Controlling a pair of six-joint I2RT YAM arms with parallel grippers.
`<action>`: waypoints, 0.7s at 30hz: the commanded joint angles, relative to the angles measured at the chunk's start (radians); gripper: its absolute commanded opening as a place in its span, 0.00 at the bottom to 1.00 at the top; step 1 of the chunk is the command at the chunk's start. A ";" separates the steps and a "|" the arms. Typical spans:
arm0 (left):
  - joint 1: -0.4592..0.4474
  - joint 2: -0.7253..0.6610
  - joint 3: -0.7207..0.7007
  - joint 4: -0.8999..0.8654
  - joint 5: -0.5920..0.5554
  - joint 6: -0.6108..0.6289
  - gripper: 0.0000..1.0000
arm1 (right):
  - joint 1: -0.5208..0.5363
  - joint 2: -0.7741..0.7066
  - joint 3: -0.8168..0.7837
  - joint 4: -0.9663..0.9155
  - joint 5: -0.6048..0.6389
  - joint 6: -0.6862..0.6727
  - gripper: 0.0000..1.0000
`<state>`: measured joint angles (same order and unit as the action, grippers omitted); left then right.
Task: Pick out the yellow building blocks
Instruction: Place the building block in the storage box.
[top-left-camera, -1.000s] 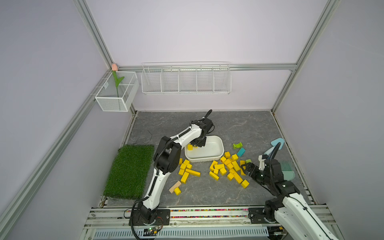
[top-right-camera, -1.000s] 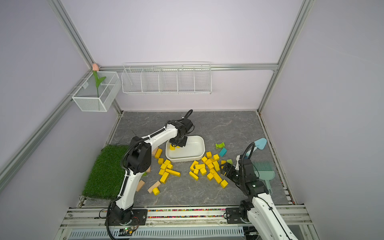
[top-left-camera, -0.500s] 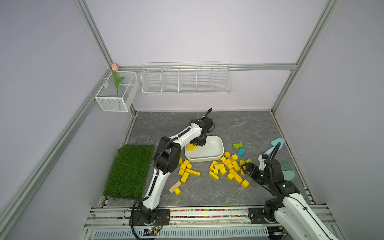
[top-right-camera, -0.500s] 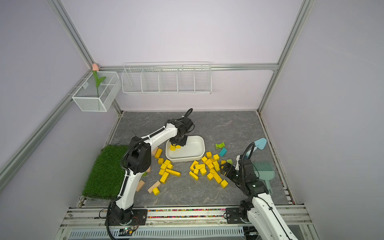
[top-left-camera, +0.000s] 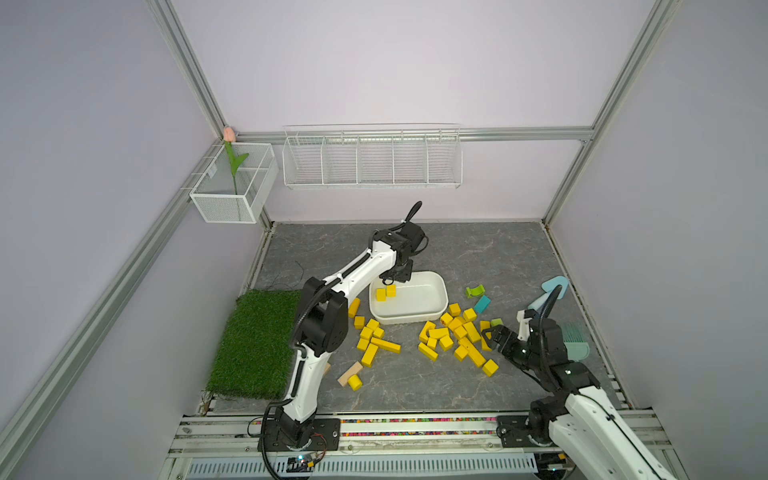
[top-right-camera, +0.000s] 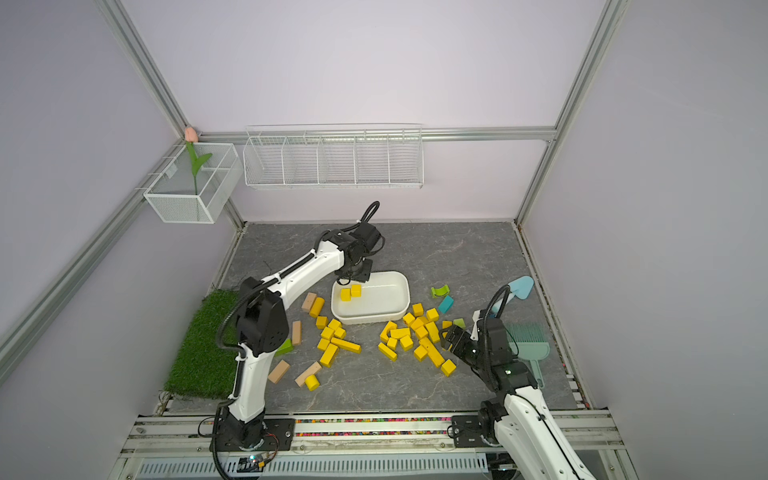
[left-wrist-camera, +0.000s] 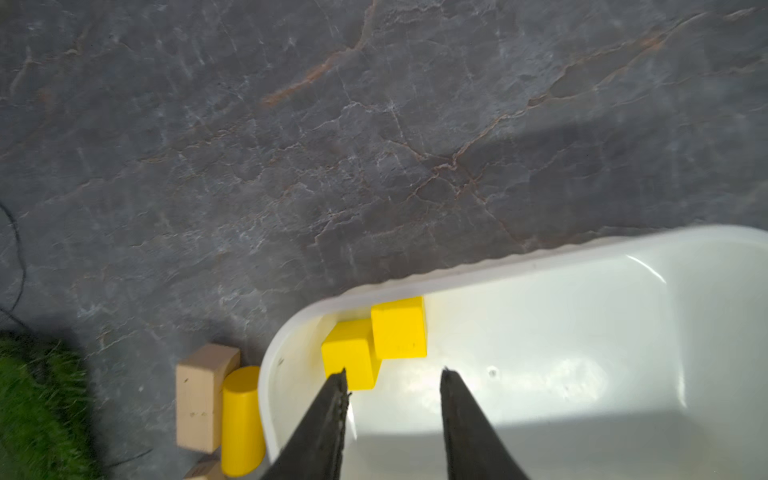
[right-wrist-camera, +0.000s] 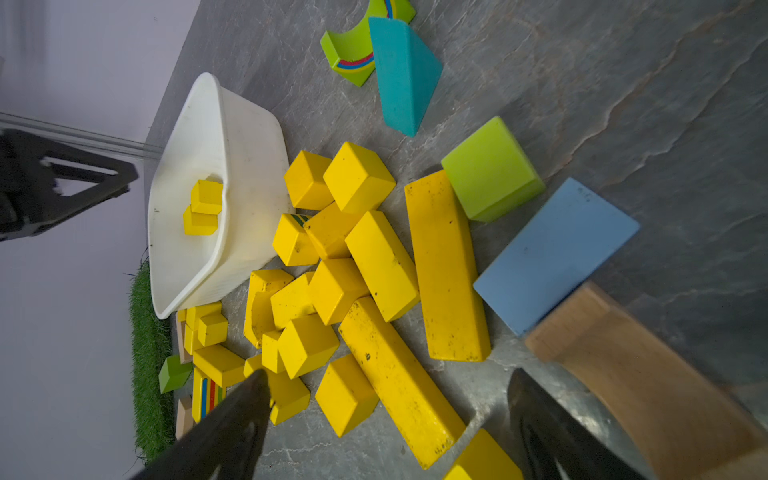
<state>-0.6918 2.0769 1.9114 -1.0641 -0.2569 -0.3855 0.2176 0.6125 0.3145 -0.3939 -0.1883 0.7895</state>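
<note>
Closest to me, by the near edge of the surface (top-left-camera: 415, 386) and left of centre, a yellow cylinder (top-left-camera: 354, 382) lies against the end of a tan block (top-left-camera: 350, 373). A grass mat (top-left-camera: 257, 345) fills the near-left corner.

Toward the near-right, my right jaws stand wide apart and hold nothing. They hover at the right side of a heap of the yellow building blocks (top-left-camera: 457, 332). In the right wrist view a long yellow bar (right-wrist-camera: 399, 382) runs into the gap between them, with a yellow cube (right-wrist-camera: 482, 461) beside its end. I cannot tell whether either finger touches a block. A light blue slab (right-wrist-camera: 557, 257), a green cube (right-wrist-camera: 492, 168) and a tan curved piece (right-wrist-camera: 631, 365) lie just beside that heap. A teal hand brush (top-left-camera: 577, 351) lies by the right edge.

A second group of yellow blocks (top-left-camera: 374, 340) is scattered left of centre, apart from the heap. Just beyond the two groups sits a white tub (top-left-camera: 405, 319). Two yellow cubes (top-left-camera: 385, 292) lie in its far-left corner, touching each other. My left jaws hover above that corner, narrowly apart, with nothing between them. Just outside the tub's left end, a plain wood block (left-wrist-camera: 195, 399) and a yellow roller (left-wrist-camera: 241, 419) lie side by side. Right of the tub are a green arch (top-left-camera: 475, 290) and a teal wedge (top-left-camera: 482, 304).

On the back wall hangs a wire rack (top-left-camera: 372, 160).
</note>
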 joint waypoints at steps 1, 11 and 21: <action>0.002 -0.188 -0.139 0.082 0.052 -0.021 0.41 | -0.007 -0.011 -0.015 -0.005 -0.008 0.010 0.90; 0.002 -0.760 -0.894 0.595 0.161 -0.049 0.46 | -0.006 0.037 -0.005 0.009 -0.014 0.009 0.90; 0.003 -1.220 -1.379 0.978 0.178 -0.068 0.54 | -0.005 0.125 0.019 0.049 -0.049 -0.011 0.95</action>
<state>-0.6918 0.9241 0.5625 -0.2668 -0.0830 -0.4393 0.2173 0.7200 0.3157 -0.3740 -0.2123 0.7845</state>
